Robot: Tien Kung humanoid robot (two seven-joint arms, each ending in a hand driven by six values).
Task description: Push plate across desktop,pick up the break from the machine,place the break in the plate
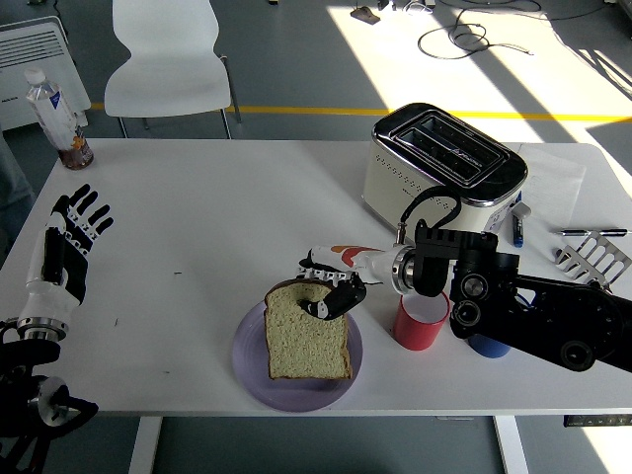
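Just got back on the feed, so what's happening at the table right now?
The right robot hand grips the slice of bread by its top edge, with the slice held over the purple plate near the table's front edge. The toaster behind it has empty slots. The left robot hand hovers open at the table's left edge, holding nothing. The bread is not yet released.
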